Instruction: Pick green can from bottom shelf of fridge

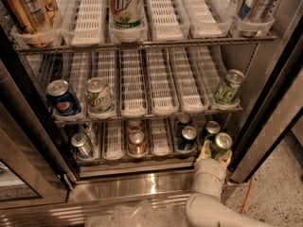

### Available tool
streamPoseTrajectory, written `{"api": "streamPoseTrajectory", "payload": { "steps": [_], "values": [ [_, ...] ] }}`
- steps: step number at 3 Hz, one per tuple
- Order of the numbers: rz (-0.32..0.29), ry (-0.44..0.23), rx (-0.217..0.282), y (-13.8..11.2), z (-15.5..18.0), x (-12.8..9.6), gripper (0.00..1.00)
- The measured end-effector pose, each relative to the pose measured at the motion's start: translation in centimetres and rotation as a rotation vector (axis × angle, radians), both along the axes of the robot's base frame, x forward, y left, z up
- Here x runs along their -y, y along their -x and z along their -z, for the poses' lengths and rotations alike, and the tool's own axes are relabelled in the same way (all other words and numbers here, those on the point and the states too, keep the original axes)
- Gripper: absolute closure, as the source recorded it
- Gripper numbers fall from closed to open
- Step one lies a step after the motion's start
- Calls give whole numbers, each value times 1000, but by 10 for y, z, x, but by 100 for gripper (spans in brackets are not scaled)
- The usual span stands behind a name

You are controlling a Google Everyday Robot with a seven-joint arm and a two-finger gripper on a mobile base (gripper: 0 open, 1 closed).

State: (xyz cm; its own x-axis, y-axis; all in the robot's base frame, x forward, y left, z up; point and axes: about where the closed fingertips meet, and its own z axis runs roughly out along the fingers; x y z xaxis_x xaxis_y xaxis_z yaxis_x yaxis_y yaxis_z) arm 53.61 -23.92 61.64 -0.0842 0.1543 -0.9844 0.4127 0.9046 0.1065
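Note:
The fridge (265,103) stands open with its steel sill (142,183) at the bottom. On the shadowed bottom shelf (113,145), at the far right front, a small dark green can (221,143) with a silver top sits between my gripper's fingers. My gripper (216,154) reaches in from the lower right on its white arm and is shut on this can, holding it at the shelf's front edge. A second dark green can (210,128) stands just behind it in the same lane.
The bottom shelf also holds a dark blue can (187,137), copper cans (137,142) and silver cans (81,144). The middle shelf holds a blue can (62,98), a pale green-and-white can (98,94) and a green can (228,86). The dark door frame (270,126) is close on the right.

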Motion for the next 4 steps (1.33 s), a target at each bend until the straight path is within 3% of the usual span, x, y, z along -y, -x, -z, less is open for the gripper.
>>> {"api": "streamPoseTrajectory", "payload": {
  "steps": [1, 2, 3, 4],
  "values": [
    [-45, -2, 12, 1, 0, -3, 100],
    [-101, 51, 53, 21, -3, 31, 100],
    [-191, 83, 71, 19, -3, 17, 100],
    [-193, 82, 72, 18, -4, 17, 100]
  ]
}}
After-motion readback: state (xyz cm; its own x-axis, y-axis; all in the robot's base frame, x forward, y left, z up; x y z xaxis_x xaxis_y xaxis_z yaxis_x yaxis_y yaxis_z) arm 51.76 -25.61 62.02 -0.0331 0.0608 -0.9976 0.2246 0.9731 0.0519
